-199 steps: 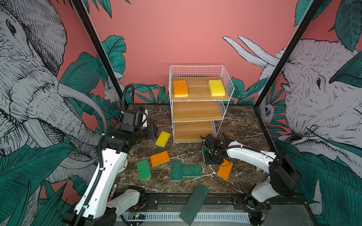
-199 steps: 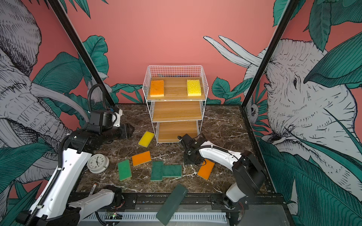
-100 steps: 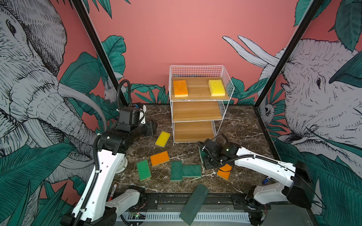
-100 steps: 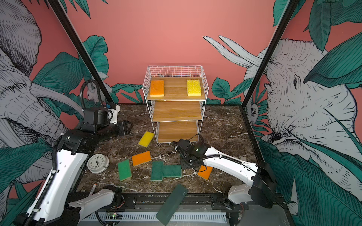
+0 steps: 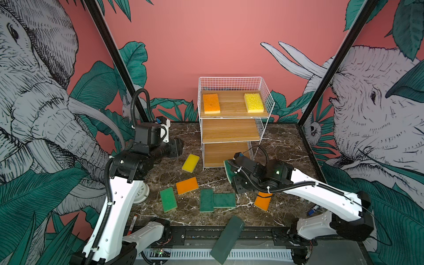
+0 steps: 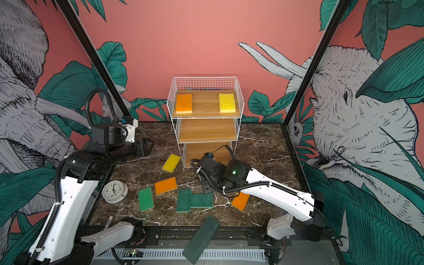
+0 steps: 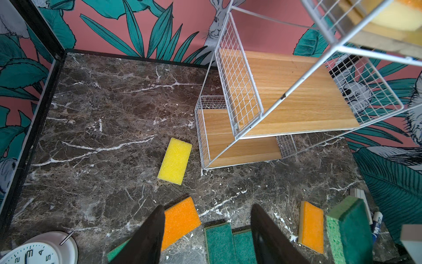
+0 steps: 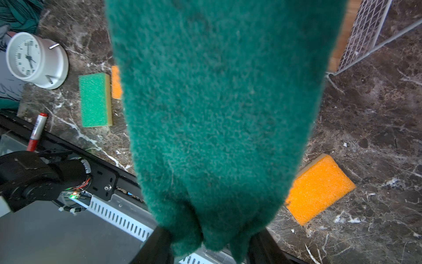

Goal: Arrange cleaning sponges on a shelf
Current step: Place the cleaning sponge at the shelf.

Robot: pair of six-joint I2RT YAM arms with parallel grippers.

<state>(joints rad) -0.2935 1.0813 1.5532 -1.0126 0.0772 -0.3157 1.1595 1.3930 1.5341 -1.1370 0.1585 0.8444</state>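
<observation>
Green scouring fibre fills the right wrist view: the right gripper [image 8: 205, 242] is clenched on a dark green sponge [image 8: 217, 102], pinching one short end so hard that the soft foam puckers between the jaws. In a top view this sponge [image 5: 227, 168] hangs just in front of the lowest board of the shelf [image 5: 229, 134], a white wire rack with three stepped wooden boards. Such a sponge looks light, squashy and rough enough not to slip; it sags when held by an end, so a grip across the middle of its long sides would likely carry it flatter. An orange sponge [image 5: 211, 103] and a yellow sponge [image 5: 253, 102] already lie flat at opposite ends of the top board; the middle and bottom boards are bare. Six more lie flat on the dark marble table [image 5: 282, 142]: a yellow one [image 5: 190, 163] near the rack's foot, an orange one [image 5: 187, 185], a light green one [image 5: 168, 199], two dark green ones [image 5: 216, 200] touching, and another orange one [image 5: 263, 201] partly under the right arm. The left gripper [image 7: 206, 237] hovers above the table with its jaws apart, holding nothing.
</observation>
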